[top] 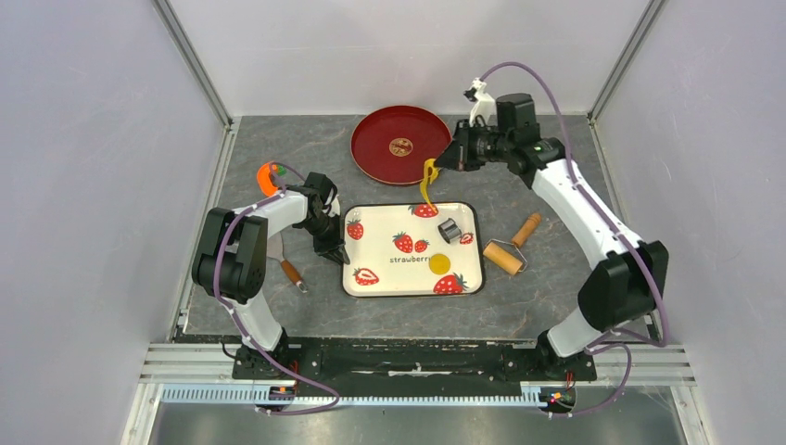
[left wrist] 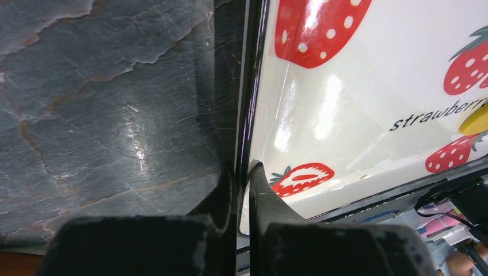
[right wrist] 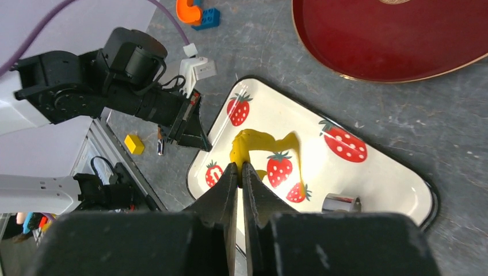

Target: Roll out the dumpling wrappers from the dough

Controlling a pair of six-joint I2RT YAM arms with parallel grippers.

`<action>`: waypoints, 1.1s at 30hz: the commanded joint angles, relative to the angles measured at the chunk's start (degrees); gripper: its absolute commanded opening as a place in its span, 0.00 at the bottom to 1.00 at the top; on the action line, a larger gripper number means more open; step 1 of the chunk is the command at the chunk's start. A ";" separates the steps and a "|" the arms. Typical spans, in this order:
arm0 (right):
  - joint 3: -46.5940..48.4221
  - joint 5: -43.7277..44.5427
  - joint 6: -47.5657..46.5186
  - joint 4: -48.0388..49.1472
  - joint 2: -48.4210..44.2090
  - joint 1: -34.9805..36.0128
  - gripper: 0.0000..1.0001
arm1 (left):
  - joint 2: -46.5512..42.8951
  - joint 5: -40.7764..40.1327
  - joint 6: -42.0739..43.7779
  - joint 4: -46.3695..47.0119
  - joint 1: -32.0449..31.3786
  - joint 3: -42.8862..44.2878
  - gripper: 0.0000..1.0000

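Two grips are judged to serve one step: clearing leftover dough away from the cut wrapper. Nearest the bases, the left gripper is seen fully closed on the left rim of the strawberry tray, by which the tray is apparently steadied on the table; the dumpling wrapper, a small yellow disc, is laid flat on the tray's right half, just beside the printed word and apart from both grippers; a metal cutter is laid on its side a little beyond it; a rolling pin is laid on the table just right of the tray; farther off, the right gripper is closed tight on a curved yellow scrap, hung over the tray's far edge; whether its lower end is touching cannot be told. Next, it is judged, the scrap must be carried clear and set down without being dragged across the disc; beyond it a red plate is placed. The surface is a grey, stone-patterned mat; the cell is closed in by plain white walls.
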 commanded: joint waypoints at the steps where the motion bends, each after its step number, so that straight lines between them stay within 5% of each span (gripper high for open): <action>1: 3.80 -1.07 1.40 4.19 4.46 4.46 0.06 | 2.49 -6.03 4.41 0.83 -1.57 -0.99 0.02; 14: 12.92 -0.99 3.31 8.18 19.48 15.71 0.05 | 2.12 -6.55 4.47 0.83 -1.53 -1.65 0.02; 23: 10.53 7.10 -4.15 8.09 26.70 19.72 0.06 | 2.02 -6.46 4.44 0.83 -1.56 -1.74 0.02; 28: 8.79 10.84 -9.70 6.33 29.82 21.48 0.15 | 2.17 -6.34 4.58 0.83 -1.58 -1.57 0.02; 33: 8.83 17.40 -11.92 5.82 30.45 22.56 0.36 | 2.11 -6.29 4.58 0.83 -1.58 -1.65 0.02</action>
